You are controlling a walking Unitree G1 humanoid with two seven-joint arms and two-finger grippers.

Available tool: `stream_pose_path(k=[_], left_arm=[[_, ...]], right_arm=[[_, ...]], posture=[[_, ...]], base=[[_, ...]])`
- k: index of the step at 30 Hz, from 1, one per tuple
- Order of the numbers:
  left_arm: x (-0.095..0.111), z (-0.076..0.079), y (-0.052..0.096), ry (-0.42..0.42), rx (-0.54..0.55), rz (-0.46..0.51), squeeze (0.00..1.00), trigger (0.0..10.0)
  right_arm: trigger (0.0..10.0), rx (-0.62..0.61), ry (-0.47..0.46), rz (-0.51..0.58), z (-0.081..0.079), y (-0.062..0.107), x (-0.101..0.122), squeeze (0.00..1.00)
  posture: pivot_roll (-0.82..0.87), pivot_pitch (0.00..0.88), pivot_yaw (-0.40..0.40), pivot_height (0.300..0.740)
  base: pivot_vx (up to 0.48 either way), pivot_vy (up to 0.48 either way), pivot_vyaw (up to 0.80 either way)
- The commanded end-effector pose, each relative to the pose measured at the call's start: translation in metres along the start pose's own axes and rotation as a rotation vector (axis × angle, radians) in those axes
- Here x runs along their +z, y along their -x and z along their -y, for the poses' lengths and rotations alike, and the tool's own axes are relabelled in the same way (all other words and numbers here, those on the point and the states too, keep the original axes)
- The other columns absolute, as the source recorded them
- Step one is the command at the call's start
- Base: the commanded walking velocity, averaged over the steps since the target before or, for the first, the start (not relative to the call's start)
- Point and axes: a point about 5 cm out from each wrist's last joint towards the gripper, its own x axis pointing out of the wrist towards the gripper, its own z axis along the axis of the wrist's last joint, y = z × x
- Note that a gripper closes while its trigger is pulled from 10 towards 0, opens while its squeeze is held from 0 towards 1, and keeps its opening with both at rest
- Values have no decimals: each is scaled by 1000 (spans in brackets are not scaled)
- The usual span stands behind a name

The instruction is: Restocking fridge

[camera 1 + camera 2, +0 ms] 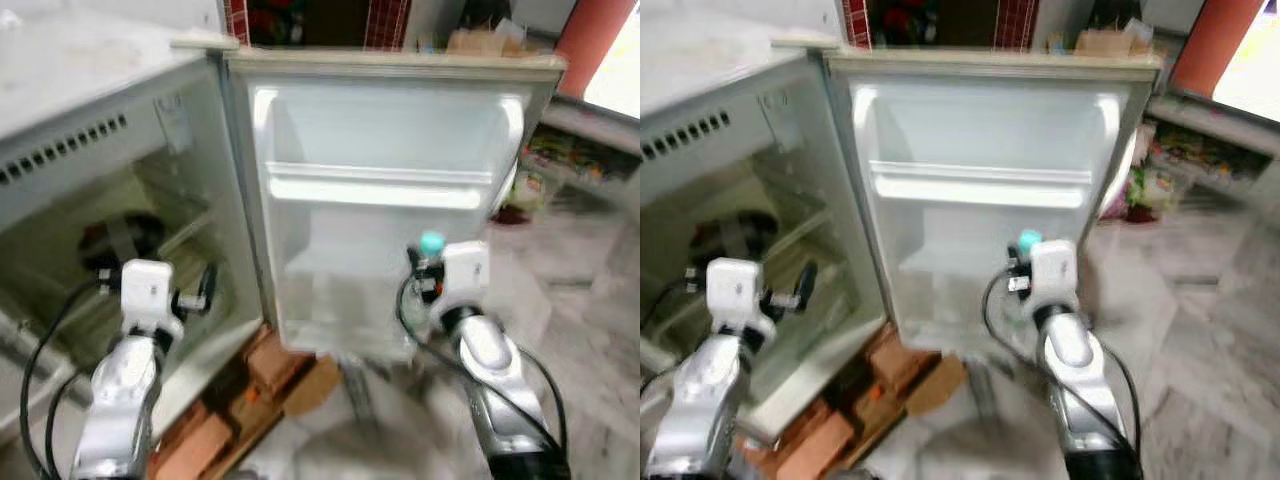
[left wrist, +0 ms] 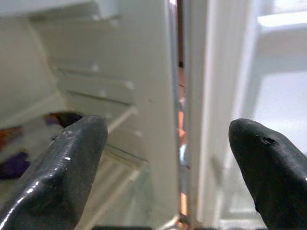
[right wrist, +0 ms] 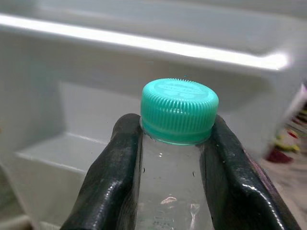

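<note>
One clear bottle (image 3: 175, 191) stands upright, green cap (image 3: 179, 110) topmost, pinched by the right pincer (image 3: 175, 158); left pincer (image 2: 168, 158) spread.

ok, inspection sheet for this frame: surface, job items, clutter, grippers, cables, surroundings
Surface: pale tiled floor, blurred.
Job's things: fridge door swung open, its shelves bare; clear bottle with green cap.
Clutter: cardboard and orange-brown pieces on the floor under the fridge body; dark item inside it, unclear.
Grippers: right gripper shut on the bottle's neck, facing the door; left gripper open, near the hinge edge.
Cables: black cables loop along both wrists.
Surroundings: shelf of packaged goods at right.
</note>
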Motion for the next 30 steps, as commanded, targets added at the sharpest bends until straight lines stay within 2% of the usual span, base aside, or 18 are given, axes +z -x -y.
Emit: stream_pose_path(k=[1,9,11,23,30], left_arm=[[-1,-5,3,-11,11,-11,0,10000],[-1,-7,3,-18,17,-17,0,10000],[-1,-6,3,10,13,-16,0,10000],[-1,-10,1,2,38,-22,0,10000],[0,-11,-1,-1,38,-21,0,10000]], right_arm=[[10000,1,-5,33,0,-1,7,0],[10000,30,-13,40,-6,0,8,0],[10000,34,-15,43,-6,-1,8,0],[10000,42,-11,58,-7,-3,11,0],[10000,27,-5,63,-7,-4,11,0]], posture=[[48,26,-28,740],[45,32,-25,740],[45,31,-26,730],[45,36,-24,661],[43,32,-23,656]], base=[[0,0,0],[0,0,0],[0,0,0],[0,0,0],[0,0,0]])
